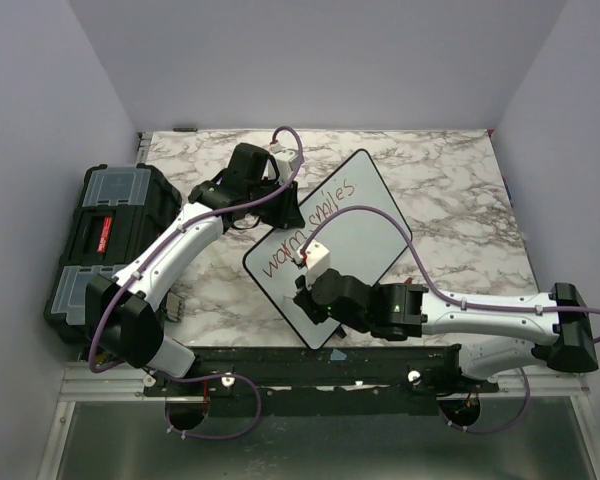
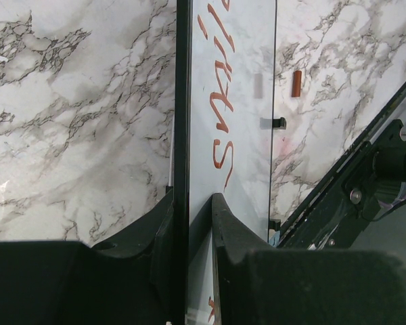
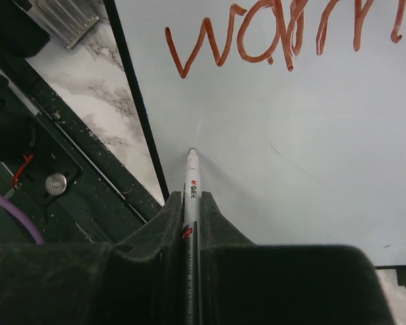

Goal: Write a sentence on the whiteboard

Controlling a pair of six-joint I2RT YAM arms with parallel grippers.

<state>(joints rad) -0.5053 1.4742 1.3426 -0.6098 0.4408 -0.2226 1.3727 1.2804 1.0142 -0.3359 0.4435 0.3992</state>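
The whiteboard [image 1: 365, 235] stands propped up at a tilt on the marble table, with the sentence [image 1: 305, 232] in red on it, reading "warm smiles" in one line. My left gripper [image 1: 278, 203] is shut on the board's far left rim. In the left wrist view its fingers [image 2: 224, 220] pinch the black rim of the whiteboard [image 2: 247, 101] beside the red "smiles" [image 2: 220, 125]. My right gripper [image 1: 306, 272] is shut on a white marker [image 3: 191, 179]. The marker's tip touches the whiteboard [image 3: 291, 135] below the "w" of "warm" [image 3: 277, 34].
A black toolbox [image 1: 110, 235] with clear lid compartments stands at the table's left edge. A small red marker cap [image 2: 296, 84] lies on the marble beside the board. The arms' black mounting rail [image 1: 310, 365] runs along the near edge. Grey walls enclose the table.
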